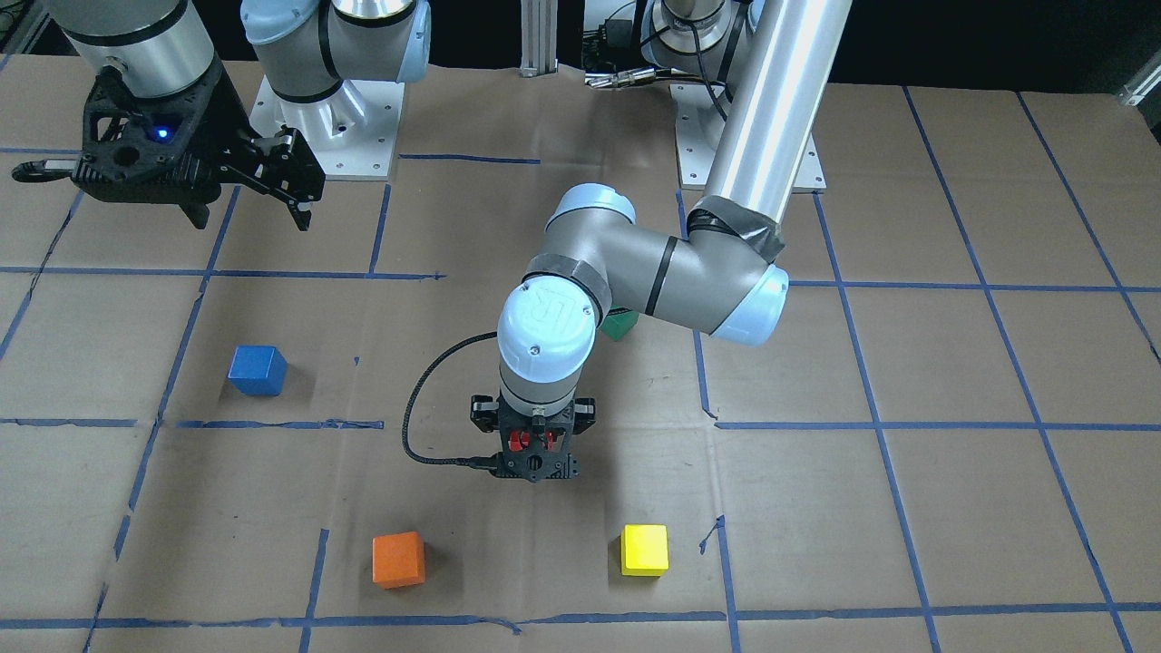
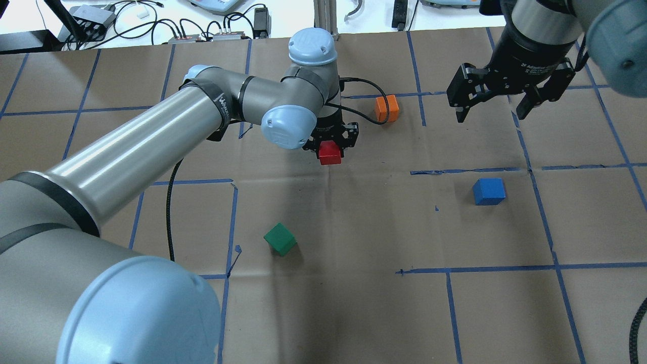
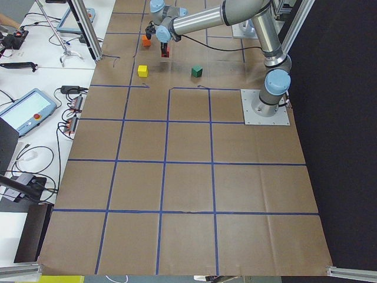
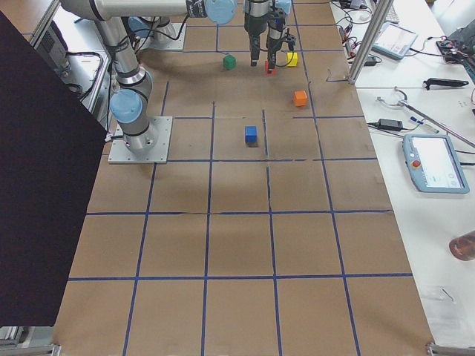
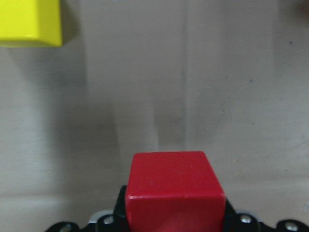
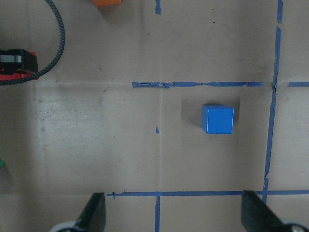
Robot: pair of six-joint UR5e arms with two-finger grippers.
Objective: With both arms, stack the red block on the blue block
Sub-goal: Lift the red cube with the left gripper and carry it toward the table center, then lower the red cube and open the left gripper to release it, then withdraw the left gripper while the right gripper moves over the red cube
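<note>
My left gripper is shut on the red block near the middle of the table, pointing straight down. In the left wrist view the red block sits between the jaws, low over the brown paper. I cannot tell whether it touches the table. The blue block stands alone on the table, to the right in the overhead view. It also shows in the front-facing view. My right gripper is open and empty, raised beyond the blue block. The right wrist view shows the blue block below its open fingers.
An orange cube sits just past the left gripper, and a yellow cube sits beside it. A green cube lies nearer the robot, under the left arm. A black cable loops from the left wrist.
</note>
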